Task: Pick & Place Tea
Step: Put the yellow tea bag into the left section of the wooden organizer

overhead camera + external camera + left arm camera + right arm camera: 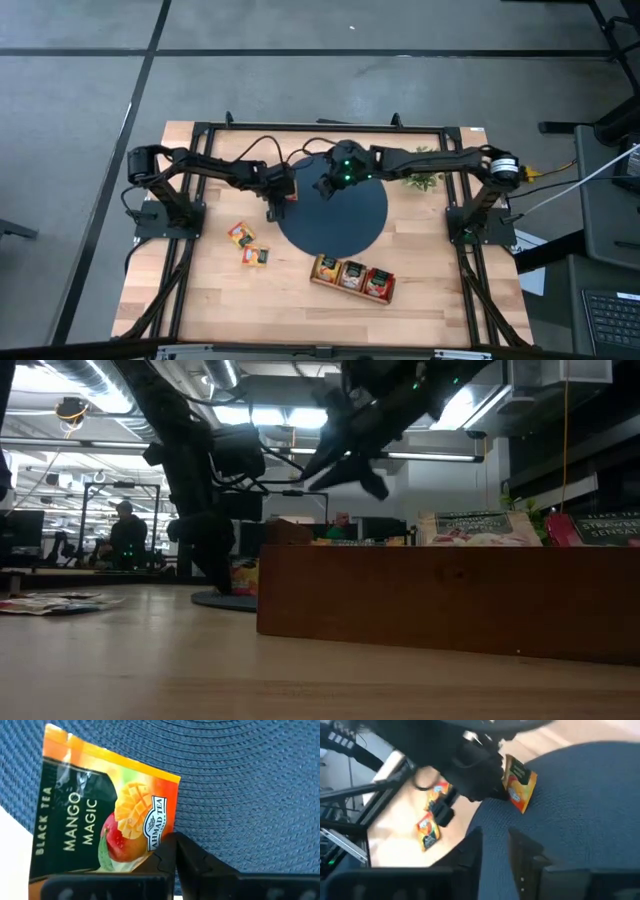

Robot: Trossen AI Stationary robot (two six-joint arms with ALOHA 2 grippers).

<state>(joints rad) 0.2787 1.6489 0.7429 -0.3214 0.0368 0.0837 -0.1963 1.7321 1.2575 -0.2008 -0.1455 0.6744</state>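
Note:
An orange "Mango Magic" tea packet (pixel 105 815) is gripped by my shut left gripper (pixel 175 837) at the left rim of the round blue woven mat (pixel 340 225). From the right wrist view the packet (pixel 520 782) stands on edge beside the left gripper (pixel 480 775). My right gripper (pixel 495 837) hovers open and empty above the mat's far part (pixel 325 187). Two more tea packets (pixel 240 233) (pixel 257 255) lie flat on the table left of the mat. A wooden tray (pixel 352 277) with tea packets in it sits near the mat's near edge. My left gripper pinches the packet between its two fingers at one side edge (pixel 162 837), close to a corner. The fingers slant steeply down from above. The packet stands upright on edge over the mat's rim, its lower corner (pixel 522 810) at the mat; whether it touches, I cannot tell.
A small green plant (pixel 425 180) stands at the far right of the mat. In the low view the tray's long wooden wall (pixel 450 600) fills the foreground. Bare wooden table (pixel 200 290) lies at the near left. People and desks show in the room behind.

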